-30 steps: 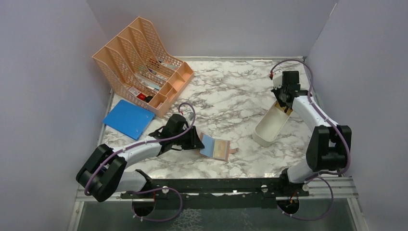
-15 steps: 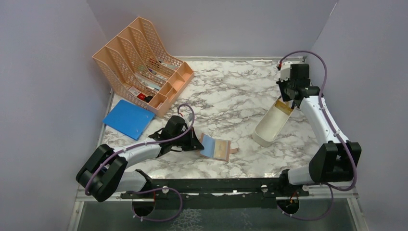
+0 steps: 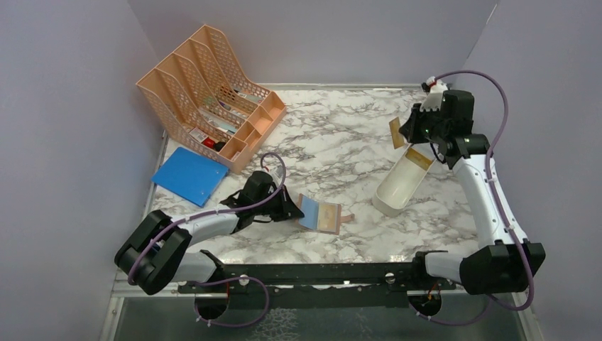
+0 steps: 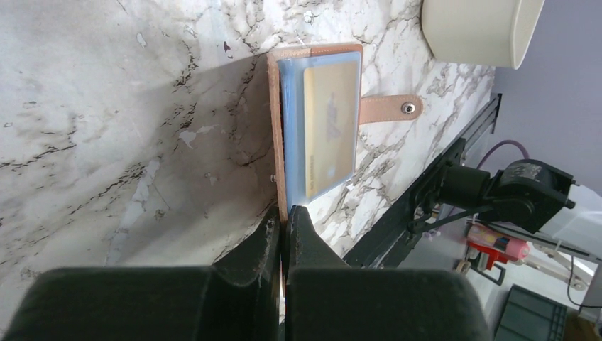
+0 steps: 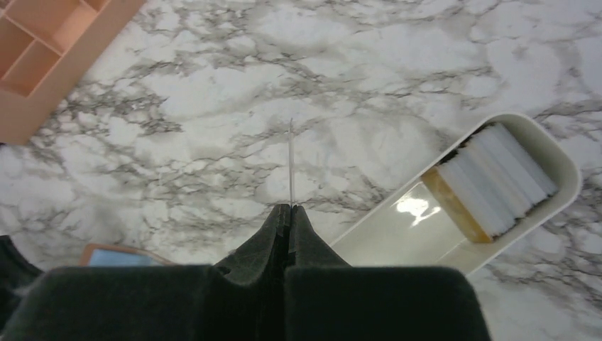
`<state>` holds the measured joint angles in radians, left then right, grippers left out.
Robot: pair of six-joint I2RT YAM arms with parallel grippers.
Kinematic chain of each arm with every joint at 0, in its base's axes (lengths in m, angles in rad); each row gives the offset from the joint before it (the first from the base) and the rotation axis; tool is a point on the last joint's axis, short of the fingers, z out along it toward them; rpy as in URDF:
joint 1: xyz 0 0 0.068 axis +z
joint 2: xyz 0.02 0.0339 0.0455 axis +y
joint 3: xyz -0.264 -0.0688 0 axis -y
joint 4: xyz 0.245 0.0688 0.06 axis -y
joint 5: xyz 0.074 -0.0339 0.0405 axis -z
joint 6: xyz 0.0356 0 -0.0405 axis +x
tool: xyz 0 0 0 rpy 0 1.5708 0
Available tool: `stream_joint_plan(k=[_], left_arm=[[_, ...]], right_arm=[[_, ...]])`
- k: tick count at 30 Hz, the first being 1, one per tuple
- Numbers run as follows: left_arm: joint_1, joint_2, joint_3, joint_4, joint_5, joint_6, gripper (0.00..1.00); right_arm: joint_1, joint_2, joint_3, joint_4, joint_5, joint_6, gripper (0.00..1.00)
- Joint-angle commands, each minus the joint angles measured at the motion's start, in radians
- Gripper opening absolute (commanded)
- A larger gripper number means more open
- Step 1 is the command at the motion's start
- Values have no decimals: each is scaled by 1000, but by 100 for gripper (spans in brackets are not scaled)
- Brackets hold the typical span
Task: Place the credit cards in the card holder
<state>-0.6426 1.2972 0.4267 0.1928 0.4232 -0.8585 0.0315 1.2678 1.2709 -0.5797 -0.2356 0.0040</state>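
Right end effector (image 5: pixel 289 209) — gripping a card (image 3: pixel 395 133) — rose from the tray (image 5: pixel 397 238); left end effector (image 4: pixel 284 217) clamped onto the holder (image 4: pixel 291 142).

Marbled surface (image 3: pixel 334 145) before me, enclosed by lilac panels (image 3: pixel 71 128). Far left: a peach mesh file organiser (image 3: pixel 209 96), upright, with small oddments in its front compartments, one of them red (image 3: pixel 208 142). Just beside its near corner: a flat blue folder (image 3: pixel 190 175). To my right: a white oblong tray (image 3: pixel 392 190), lying aslant, well apart from both.
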Motion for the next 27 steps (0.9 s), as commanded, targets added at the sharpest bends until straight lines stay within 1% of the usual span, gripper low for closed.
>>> stream_joint_plan(k=[1,4,6,11,14,16,19,22,24,27], left_arm=[[1,-24,-29,97,-18,-60,0],[1,-24,-29,100,-36,-70,0],[1,-18,-32,109,-41,-80,0],[1,-16,-43,159,-11,-94,0],[1,-43,-60,195,-15,-108,0],[1,-46,-70,208,-22,-113,0],[1,-20,-83,235,-23,-120,0],[1,3,-112,325,0,-151,0],[1,4,-134,386,10,-177,0],[1,10,-131,408,36,-186,0]], right_arm=[[40,-58,-96,69,-140,155,1],[84,-75,-159,96,-195,218,1],[140,-89,-211,128,-207,258,1],[302,-139,-381,274,-180,378,1],[362,-127,-447,333,-206,444,1],[398,-132,-493,404,-209,492,1],[449,-142,-572,496,-184,562,1],[493,-141,-630,552,-148,636,1],[520,-137,-652,576,-129,668,1],[548,-133,-670,591,-101,689,1]])
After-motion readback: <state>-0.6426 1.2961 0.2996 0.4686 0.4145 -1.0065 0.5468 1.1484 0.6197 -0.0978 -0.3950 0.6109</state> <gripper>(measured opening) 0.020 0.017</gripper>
